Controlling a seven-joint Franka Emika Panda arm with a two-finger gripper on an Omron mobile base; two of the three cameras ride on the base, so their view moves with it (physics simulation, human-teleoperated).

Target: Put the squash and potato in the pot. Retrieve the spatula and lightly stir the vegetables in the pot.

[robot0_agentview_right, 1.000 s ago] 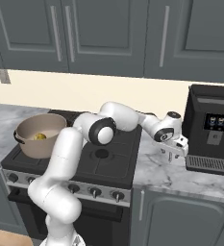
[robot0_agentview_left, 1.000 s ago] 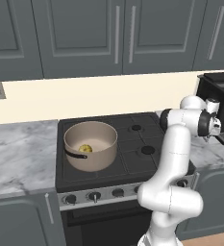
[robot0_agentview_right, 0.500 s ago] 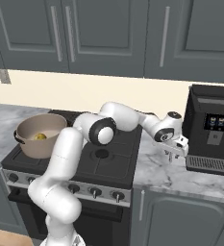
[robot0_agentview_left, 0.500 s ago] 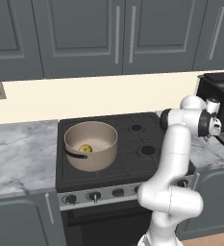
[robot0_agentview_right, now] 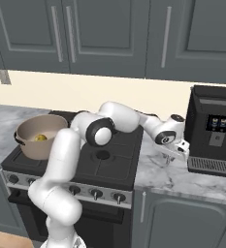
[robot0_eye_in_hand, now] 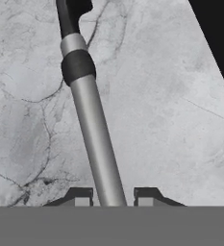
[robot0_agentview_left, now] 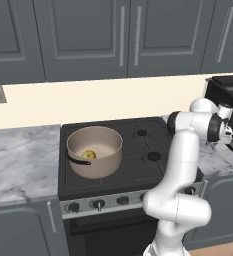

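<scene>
A dark stove (robot0_agentview_left: 138, 150) stands between two stretches of grey-veined marble counter (robot0_agentview_left: 18, 155). The pot (robot0_agentview_left: 94, 150) sits on the stove's left burners, its thin dark handle toward the front, and a small yellow squash (robot0_agentview_left: 89, 154) lies on the pale bottom inside it. The right burners are bare grates. On the right counter (robot0_agentview_right: 182, 177) a black coffee machine (robot0_agentview_right: 214, 131) stands against the wall. Just left of the machine, the spatula (robot0_eye_in_hand: 87, 110) lies flat on the marble, its light-grey handle running to a dark collar and a dark blade end.
</scene>
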